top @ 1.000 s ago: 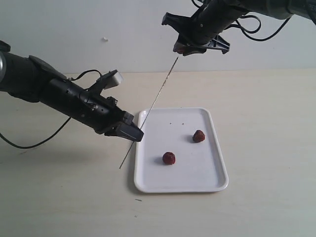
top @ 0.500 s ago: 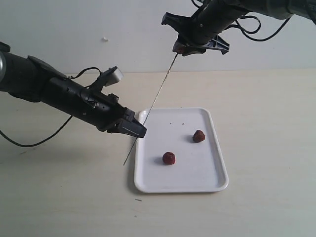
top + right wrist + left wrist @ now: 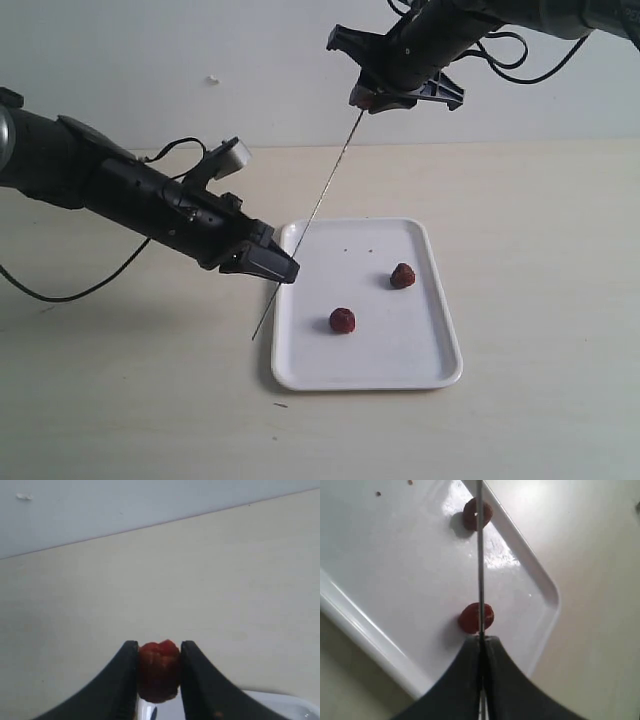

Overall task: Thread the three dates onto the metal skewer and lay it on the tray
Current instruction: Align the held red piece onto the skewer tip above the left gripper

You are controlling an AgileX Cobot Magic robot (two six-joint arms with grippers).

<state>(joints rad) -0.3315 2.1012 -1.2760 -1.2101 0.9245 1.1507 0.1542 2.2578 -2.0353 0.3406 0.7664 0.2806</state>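
1. Left gripper (image 3: 284, 270) pinches the metal skewer (image 3: 322, 195), slanted above the desk (image 3: 540, 250).
2. Right gripper (image 3: 159, 647) pinches the first date (image 3: 159, 675) at the skewer's upper tip.
3. On the tray (image 3: 425, 372) lie the second date (image 3: 342, 320) and the third date (image 3: 402, 275), apart.

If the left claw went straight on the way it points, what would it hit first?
The left gripper would likely reach the nearer date on the tray first; depth is unclear.
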